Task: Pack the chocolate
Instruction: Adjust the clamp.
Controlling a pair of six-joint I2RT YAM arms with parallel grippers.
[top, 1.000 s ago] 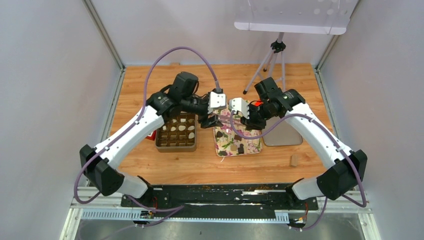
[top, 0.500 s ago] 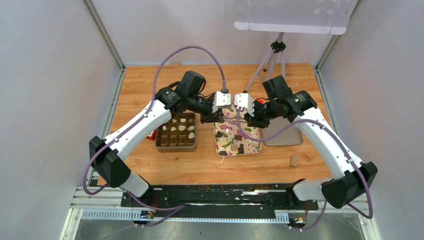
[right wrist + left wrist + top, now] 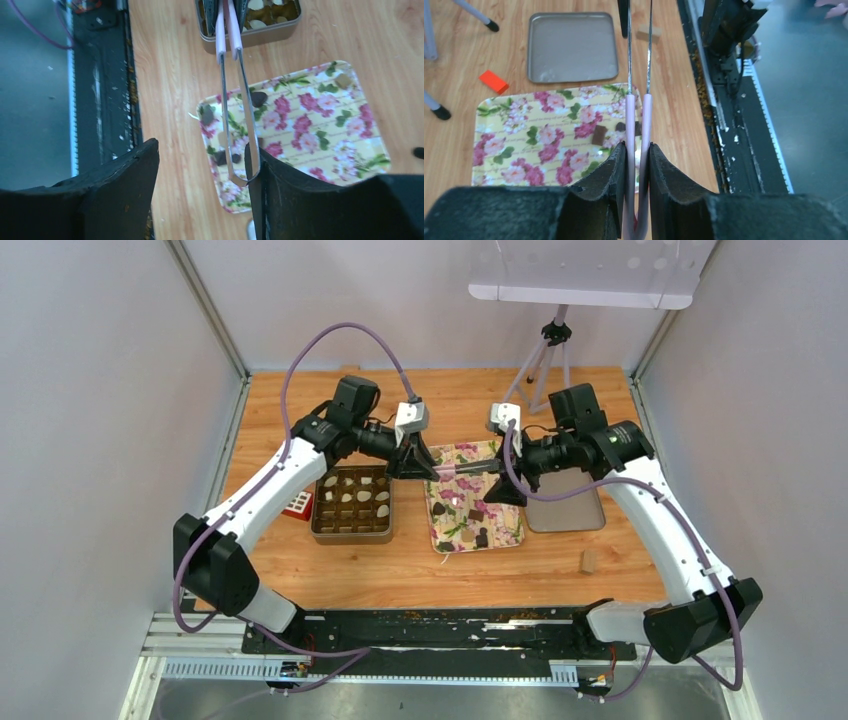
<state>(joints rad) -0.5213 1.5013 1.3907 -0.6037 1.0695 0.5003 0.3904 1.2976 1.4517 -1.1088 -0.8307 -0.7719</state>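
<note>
In the overhead view both arms reach in over the middle of the wooden bench [image 3: 400, 580], with a pair of slim metal tongs with pink-sleeved ends [image 3: 462, 469] lying level between them. The left gripper [image 3: 638, 155] has its jaws pressed together on the pink ends, which sit at the bottom centre of its wrist view while the bare metal arms run straight up to the top edge. The right gripper [image 3: 202, 155] has its jaws spread wide. The looped metal end of the tongs hangs just beside the inner face of the finger in the lower right of its wrist view, and I cannot tell whether they touch. The small round and square chocolate pieces in dark brown, cream-white and tan [image 3: 352, 498] are in two places. Many sit in the compartments of a bronze rectangular tin [image 3: 318, 525] left of centre. A few lie loose on the yellow floral rectangular tray [image 3: 505, 530] at centre, among them a dark round one [image 3: 258, 98] close to the tongs' arms and a brown square one [image 3: 599, 135]. Right of the floral tray lies a plain grey metal tray [image 3: 572, 47]. A small bright red block [image 3: 493, 81] lies near both trays, and a lone tan cylinder [image 3: 588, 561] stands toward the lower right. A tripod [image 3: 545, 350] stands at the far edge of the bench.
</note>
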